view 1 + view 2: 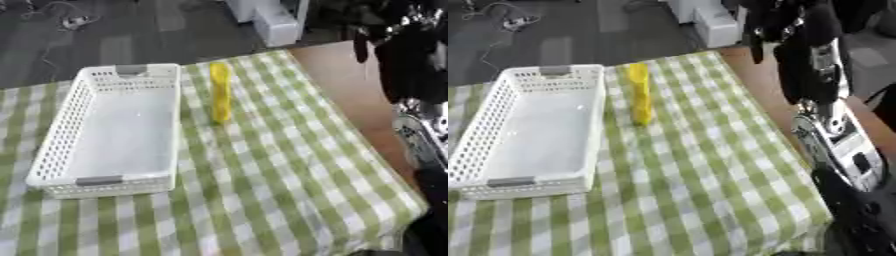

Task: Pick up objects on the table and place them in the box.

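Box (109,131) looks empty — white mesh basket on the left of the checked cloth (280,170). The only thing to pick is the yellow piece (220,93), long and thin, standing upright on the cloth just beside the box's right wall. Can't tell what it is beyond colour and shape.

Right hand (785,25) is up high at the far right, well apart from the yellow piece, holding nothing. It shows as a dark shape with something hanging down; whether the fingers are curled or straight I cannot tell. Left hand not in either view.

Step in hand, as I read it: reach for the yellow piece. To do it well:
- come down from above over its top, fingers and thumb across the narrow width
- approach from the right side — the box wall crowds the left, so the thumb-side clearance is tight there
- lift straight up before moving left, enough to clear the box rim
- the cloth may drag or bunch if the fingers scrape it

Views: the right eye shows the hand and the right arm (829,125) down to the silver joints. The left eye cuts most of that off at its edge but shows more of the bare table (350,85) beyond the cloth.
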{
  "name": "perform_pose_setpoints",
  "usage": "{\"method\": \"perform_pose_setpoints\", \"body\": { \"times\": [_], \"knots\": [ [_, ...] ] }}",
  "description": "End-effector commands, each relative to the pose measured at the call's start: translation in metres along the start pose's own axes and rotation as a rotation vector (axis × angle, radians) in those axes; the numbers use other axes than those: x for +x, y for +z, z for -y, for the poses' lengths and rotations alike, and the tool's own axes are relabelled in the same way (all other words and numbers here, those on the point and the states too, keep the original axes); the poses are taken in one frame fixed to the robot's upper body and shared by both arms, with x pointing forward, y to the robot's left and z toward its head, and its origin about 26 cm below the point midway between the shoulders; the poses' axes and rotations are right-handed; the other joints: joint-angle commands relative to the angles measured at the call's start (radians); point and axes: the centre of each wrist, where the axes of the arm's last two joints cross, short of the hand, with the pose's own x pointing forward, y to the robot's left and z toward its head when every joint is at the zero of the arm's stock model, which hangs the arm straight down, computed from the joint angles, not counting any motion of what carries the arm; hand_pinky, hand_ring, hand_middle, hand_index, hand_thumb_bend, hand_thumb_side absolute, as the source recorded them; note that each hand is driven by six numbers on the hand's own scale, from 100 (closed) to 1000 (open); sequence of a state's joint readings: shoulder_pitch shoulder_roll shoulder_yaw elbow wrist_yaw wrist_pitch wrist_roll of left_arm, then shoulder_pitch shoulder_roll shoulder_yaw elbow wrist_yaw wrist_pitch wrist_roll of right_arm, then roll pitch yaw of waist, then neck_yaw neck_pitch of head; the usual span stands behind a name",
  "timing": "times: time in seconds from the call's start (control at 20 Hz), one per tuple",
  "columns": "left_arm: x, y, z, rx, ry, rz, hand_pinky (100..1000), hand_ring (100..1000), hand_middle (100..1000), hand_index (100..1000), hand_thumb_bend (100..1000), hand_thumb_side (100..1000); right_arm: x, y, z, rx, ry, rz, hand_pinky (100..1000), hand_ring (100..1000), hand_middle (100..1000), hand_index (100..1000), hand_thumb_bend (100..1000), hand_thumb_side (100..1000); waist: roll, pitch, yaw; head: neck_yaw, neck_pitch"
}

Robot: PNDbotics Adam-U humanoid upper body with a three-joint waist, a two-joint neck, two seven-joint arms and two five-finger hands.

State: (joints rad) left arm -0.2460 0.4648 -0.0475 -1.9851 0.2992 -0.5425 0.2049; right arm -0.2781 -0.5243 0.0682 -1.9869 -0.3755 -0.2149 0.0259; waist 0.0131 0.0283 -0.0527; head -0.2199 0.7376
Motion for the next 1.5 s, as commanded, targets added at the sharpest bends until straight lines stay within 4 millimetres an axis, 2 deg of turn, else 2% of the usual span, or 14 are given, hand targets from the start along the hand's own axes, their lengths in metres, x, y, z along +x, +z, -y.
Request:
{"method": "perform_pose_setpoints", "body": {
  "times": [0.05,0.25,0.3,0.35,0.6,0.9,1.5],
  "knots": [
    [0.004,-0.005,-0.001,-0.005,-0.003,0.02,656,612,848,890,382,768,0.008,-0.004,0.005,0.088,0.05,-0.033,273,785,939,1000,840,600,-0.001,-0.007,-0.001,-0.007,-0.007],
    [0.004,-0.005,-0.001,-0.007,-0.004,0.018,656,612,849,890,382,768,0.008,-0.001,0.008,0.223,0.07,-0.074,362,839,984,1000,900,569,-0.001,-0.007,0.0,-0.006,-0.009],
    [0.004,-0.005,-0.001,-0.007,-0.004,0.018,656,612,849,890,382,768,0.009,-0.001,0.009,0.255,0.068,-0.082,348,830,978,1000,892,574,-0.001,-0.008,0.0,-0.006,-0.009],
    [0.004,-0.005,-0.001,-0.007,-0.004,0.018,656,612,849,890,382,768,0.009,0.0,0.009,0.28,0.065,-0.09,380,855,996,1000,928,559,-0.001,-0.008,0.0,-0.006,-0.011],
    [0.004,-0.005,-0.001,-0.009,-0.003,0.018,656,612,848,890,381,768,0.007,0.0,0.013,0.389,0.071,-0.131,423,884,1000,1000,978,562,-0.002,-0.01,0.001,-0.004,-0.02],
    [0.004,-0.006,-0.001,-0.009,0.0,0.02,657,612,848,890,381,768,-0.005,0.002,0.019,0.402,0.109,-0.174,504,914,1000,1000,1000,571,-0.003,-0.01,0.004,0.003,-0.028],
    [0.004,-0.005,-0.001,-0.013,0.003,0.017,657,611,848,890,381,768,-0.029,-0.007,0.021,0.401,0.116,-0.216,538,938,1000,1000,1000,626,-0.002,-0.011,0.006,0.005,-0.023]
  ]
}}
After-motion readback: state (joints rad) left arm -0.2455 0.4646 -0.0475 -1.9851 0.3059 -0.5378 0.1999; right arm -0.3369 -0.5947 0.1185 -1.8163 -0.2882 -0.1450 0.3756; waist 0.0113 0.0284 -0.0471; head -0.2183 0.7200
